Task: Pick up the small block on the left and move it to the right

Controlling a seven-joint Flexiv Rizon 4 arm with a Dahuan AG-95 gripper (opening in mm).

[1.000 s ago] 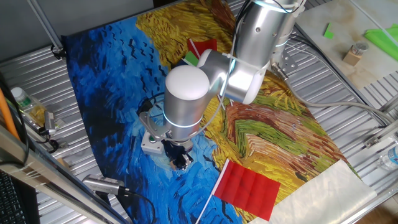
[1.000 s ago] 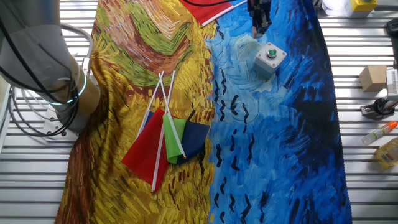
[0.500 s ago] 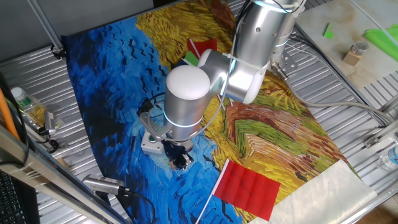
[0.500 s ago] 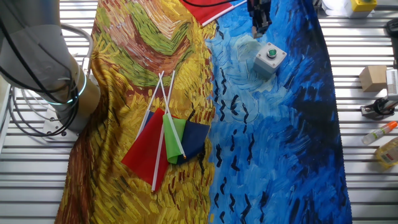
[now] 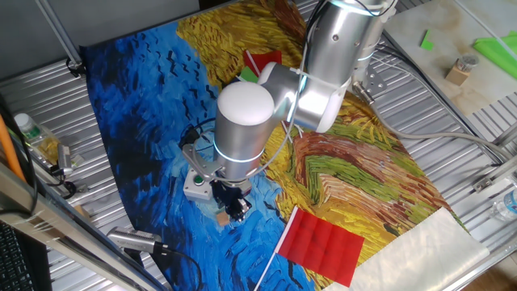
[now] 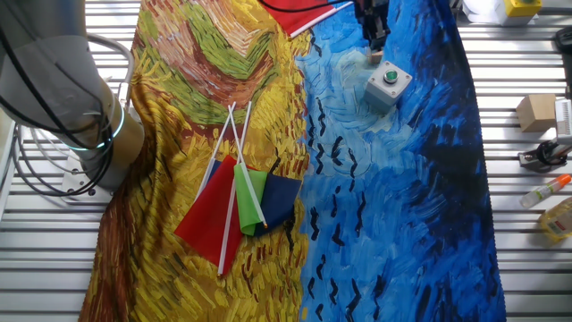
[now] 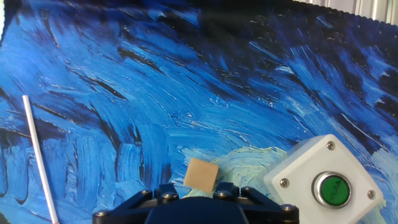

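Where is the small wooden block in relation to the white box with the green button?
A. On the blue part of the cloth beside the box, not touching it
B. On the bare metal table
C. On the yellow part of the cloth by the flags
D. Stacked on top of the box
A: the small block lies on the blue cloth, a gap from the white button box.

Nothing here is showing any readable text, label, brand or number. The white button box (image 7: 323, 180) is carrying only a plain green button, and the bottles at the desk's edge are too small to read.
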